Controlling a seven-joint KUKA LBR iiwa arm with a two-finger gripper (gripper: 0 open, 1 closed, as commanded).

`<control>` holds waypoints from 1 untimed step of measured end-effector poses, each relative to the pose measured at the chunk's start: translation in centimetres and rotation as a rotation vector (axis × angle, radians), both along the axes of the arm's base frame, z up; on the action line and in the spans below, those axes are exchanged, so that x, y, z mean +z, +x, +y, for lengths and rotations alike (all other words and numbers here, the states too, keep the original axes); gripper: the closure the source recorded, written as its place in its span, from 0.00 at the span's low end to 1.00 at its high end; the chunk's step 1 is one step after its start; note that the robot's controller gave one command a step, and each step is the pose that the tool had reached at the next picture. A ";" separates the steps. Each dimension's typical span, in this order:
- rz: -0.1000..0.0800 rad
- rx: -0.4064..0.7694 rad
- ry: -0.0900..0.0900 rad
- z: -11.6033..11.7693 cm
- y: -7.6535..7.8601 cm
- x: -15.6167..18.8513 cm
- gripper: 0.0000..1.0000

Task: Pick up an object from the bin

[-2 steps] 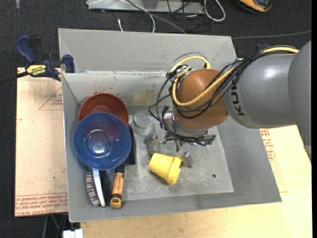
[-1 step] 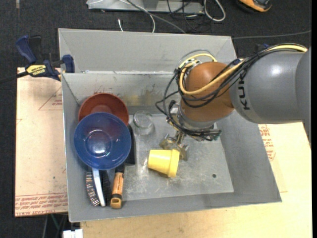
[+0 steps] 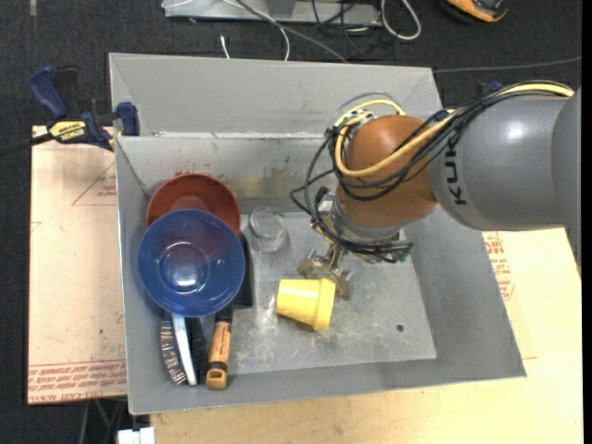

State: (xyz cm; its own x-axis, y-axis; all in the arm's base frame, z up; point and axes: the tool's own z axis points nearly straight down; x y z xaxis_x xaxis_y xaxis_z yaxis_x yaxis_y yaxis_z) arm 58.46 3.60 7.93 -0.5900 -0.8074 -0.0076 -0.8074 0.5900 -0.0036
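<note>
One arm: grey, reaching in from the right, its wrist under a rounded orange cover with yellow and black cables looped over it.
Gripper: low in the bin, under the orange cover, a little right of the floor's middle; its tip is at the cup's upper edge (touching or just clear, I cannot tell).
Gripper opening: cannot be told, since its metal parts bunch together under the wrist; whether it has hold of anything cannot be told either.
Cup: yellow plastic, lying on its side on the floor near the middle, just below and left of the gripper, apart from the other things.
Glass: small, clear, upright, close to the back wall, between the bowls and the gripper.
Blue bowl: large, round, on the left side (it stands open side up); it overlaps the red bowl's near edge.
Red bowl: behind the blue bowl, against the back-left corner, its far part showing.
Brush: dark bristles, white handle, in the front-left corner, the handle running under the blue bowl.
Tool handle: orange and black, thick, just right of the brush, roughly parallel to it.
Black thing: narrow, at the blue bowl's right edge, partly hidden; its kind is unclear.
Bin: grey metal, floor scuffed.
</note>
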 end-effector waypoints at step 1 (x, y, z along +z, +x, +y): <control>0.007 0.000 0.002 0.1 -0.5 1.9 1.00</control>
